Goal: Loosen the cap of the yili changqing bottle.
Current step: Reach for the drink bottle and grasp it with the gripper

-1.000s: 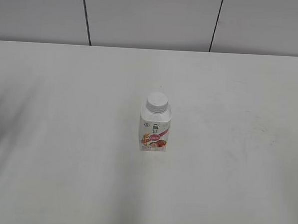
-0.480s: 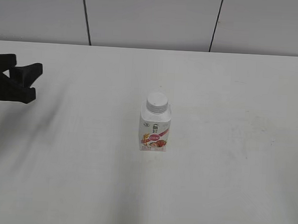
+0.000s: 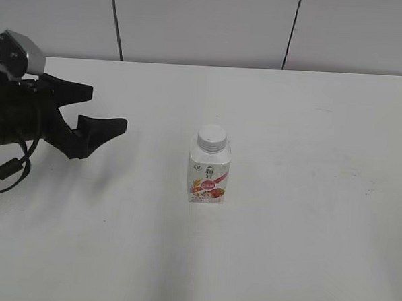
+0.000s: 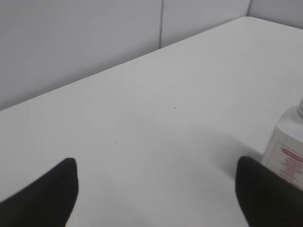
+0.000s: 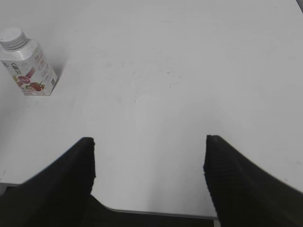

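Note:
The yili changqing bottle (image 3: pixel 209 172) stands upright near the middle of the white table, with the white cap (image 3: pixel 211 137) on its neck. It also shows at the right edge of the left wrist view (image 4: pixel 286 146) and at the top left of the right wrist view (image 5: pixel 29 69), cap (image 5: pixel 12 38) on. My left gripper (image 3: pixel 109 108) is open and empty, in the air well left of the bottle, fingers pointing toward it. My right gripper (image 5: pixel 149 142) is open and empty over the table's front edge, far from the bottle; it is out of the exterior view.
The white table (image 3: pixel 303 250) runs back to a grey panelled wall (image 3: pixel 208 23). Its front edge shows in the right wrist view (image 5: pixel 156 213). A black cable (image 3: pixel 8 171) hangs under the left arm.
My left arm has come into the exterior view from the left edge and moved right toward the bottle, jaws open. The bottle has not moved.

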Robot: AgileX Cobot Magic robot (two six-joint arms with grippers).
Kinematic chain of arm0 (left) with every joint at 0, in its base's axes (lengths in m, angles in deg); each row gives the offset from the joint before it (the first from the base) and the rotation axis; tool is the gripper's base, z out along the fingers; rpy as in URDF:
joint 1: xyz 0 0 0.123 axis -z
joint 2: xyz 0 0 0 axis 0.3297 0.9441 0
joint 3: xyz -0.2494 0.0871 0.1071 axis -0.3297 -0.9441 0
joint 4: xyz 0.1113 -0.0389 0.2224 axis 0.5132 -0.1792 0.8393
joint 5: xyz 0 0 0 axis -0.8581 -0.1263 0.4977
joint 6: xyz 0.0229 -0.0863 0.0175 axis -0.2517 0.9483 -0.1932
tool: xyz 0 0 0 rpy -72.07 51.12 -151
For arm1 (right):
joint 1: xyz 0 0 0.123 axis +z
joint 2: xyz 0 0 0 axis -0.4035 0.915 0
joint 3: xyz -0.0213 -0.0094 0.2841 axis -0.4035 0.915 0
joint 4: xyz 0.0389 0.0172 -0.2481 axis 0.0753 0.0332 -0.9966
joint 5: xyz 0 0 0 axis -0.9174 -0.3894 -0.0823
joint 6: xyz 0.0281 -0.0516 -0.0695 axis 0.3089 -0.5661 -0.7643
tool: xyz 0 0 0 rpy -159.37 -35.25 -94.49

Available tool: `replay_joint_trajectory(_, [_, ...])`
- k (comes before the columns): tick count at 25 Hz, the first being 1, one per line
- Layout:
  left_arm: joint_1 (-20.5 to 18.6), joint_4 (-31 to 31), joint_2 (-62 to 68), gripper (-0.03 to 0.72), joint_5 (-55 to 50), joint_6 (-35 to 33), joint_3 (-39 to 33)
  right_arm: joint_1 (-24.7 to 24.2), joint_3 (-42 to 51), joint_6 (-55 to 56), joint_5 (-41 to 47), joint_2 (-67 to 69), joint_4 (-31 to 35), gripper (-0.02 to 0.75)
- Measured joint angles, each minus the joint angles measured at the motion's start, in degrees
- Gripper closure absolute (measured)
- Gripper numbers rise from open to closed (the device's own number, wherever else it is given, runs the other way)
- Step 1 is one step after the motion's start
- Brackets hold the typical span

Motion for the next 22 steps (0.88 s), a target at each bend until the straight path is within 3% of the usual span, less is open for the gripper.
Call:
replay_joint_trajectory(4, [0.0,7.0,3.2,0.015,0.5,2.8,2.7,0.0,0.0,0.0,0.0,0.0,0.0,0.172])
replay_joint_trajectory(9, [0.0,16.2,7.0,0.036,4.2,11.2,6.4,0.0,0.0,0.0,0.0,0.0,0.0,0.172])
replay_joint_trajectory(13, [0.7,22.5,10.4,0.065,6.5,13.6,10.3,0.0,0.0,0.0,0.0,0.0,0.0,0.172])
replay_joint_trajectory(22, [8.6,25.7,15.2,0.092,5.4,17.5,17.5,0.0,0.0,0.0,0.0,0.0,0.0,0.172])
